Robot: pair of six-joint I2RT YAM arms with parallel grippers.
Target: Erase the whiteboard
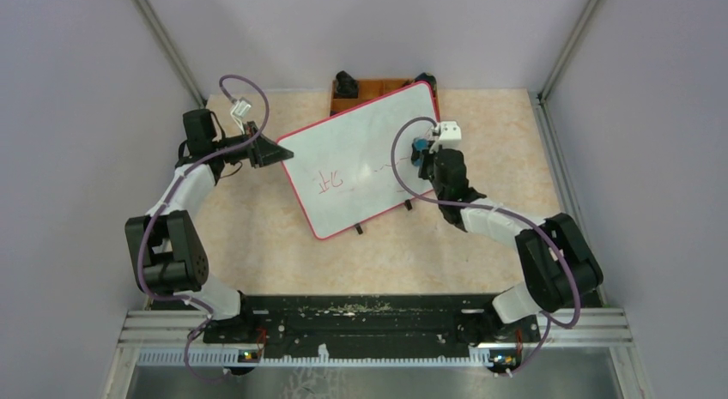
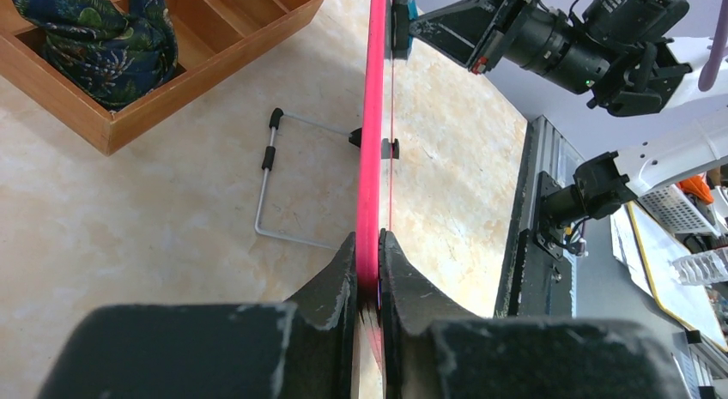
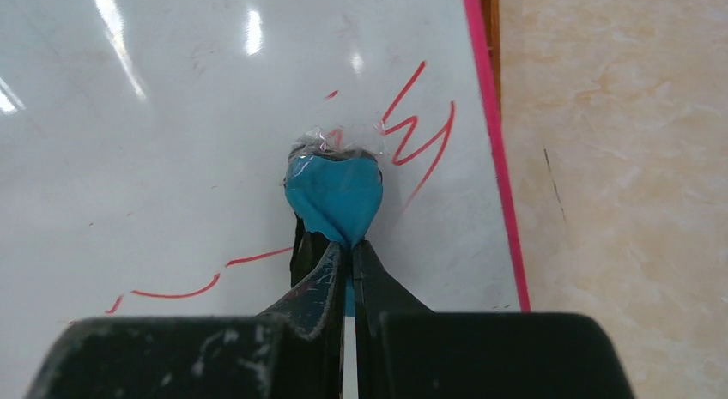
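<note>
The whiteboard [image 1: 360, 150] stands propped on the counter [image 1: 257, 236], just in front of a wooden tray [image 1: 378, 87], with red marks [image 3: 412, 133] on its face. The left claw [image 2: 367, 249] pinches its red rim. The right claw [image 3: 348, 249] clamps a blue eraser [image 3: 333, 197] against its face.

Whiteboard [image 1: 360, 163] sits mid counter [image 1: 257, 244], turned at an angle. Tray [image 1: 369, 92] is behind it at the counter's back edge, with the board's far corner overlapping it. Cloth [image 2: 103, 39] lies in one tray compartment. Wire stand [image 2: 275, 184] is on the counter at the board's back side. Left hand [image 2: 367, 244] clamps the board's left edge. Right hand [image 3: 348, 244] is over the board's right part, pressing the eraser [image 3: 333, 193] on its surface.
</note>
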